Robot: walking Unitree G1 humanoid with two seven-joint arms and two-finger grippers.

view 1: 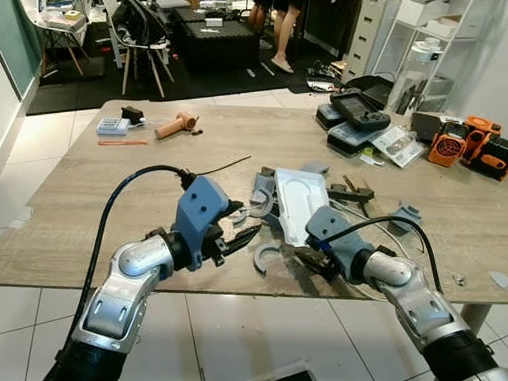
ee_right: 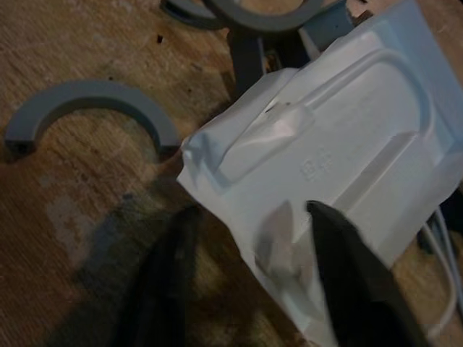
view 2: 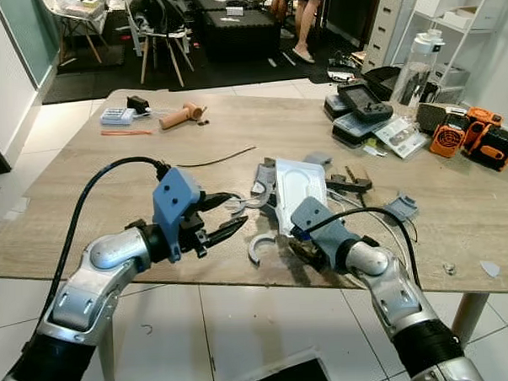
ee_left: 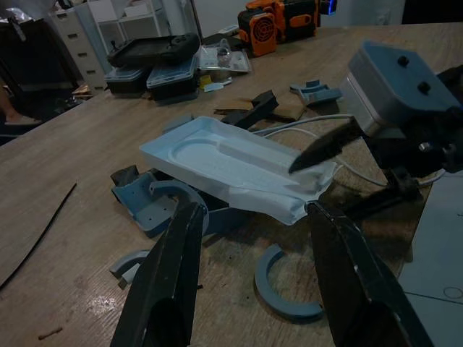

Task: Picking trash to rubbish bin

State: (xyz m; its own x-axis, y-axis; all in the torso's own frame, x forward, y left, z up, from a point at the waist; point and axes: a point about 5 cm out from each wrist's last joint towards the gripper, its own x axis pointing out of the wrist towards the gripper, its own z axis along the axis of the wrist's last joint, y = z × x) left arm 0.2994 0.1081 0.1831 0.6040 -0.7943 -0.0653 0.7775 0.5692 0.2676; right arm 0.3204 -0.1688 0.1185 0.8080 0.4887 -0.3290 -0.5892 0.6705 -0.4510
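Wood table [view 1: 112, 213] fills mid frame, tiled floor below, cluttered room behind. R gripper [ee_right: 246, 275] at lower centre, fingers spread, one finger over near edge of white plastic tray [view 1: 298, 201], other on bare wood beside it. L gripper [view 1: 243, 225] just left of tray, fingers apart, holding nothing. Grey half-ring [view 1: 264, 257] lies btwn the two grippers. Orange tools [view 1: 471, 143] at right edge.

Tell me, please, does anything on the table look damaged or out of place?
Yes. The white plastic tray lies tilted on grey printed parts, and its near corner looks crumpled. The right claw is open at that corner.
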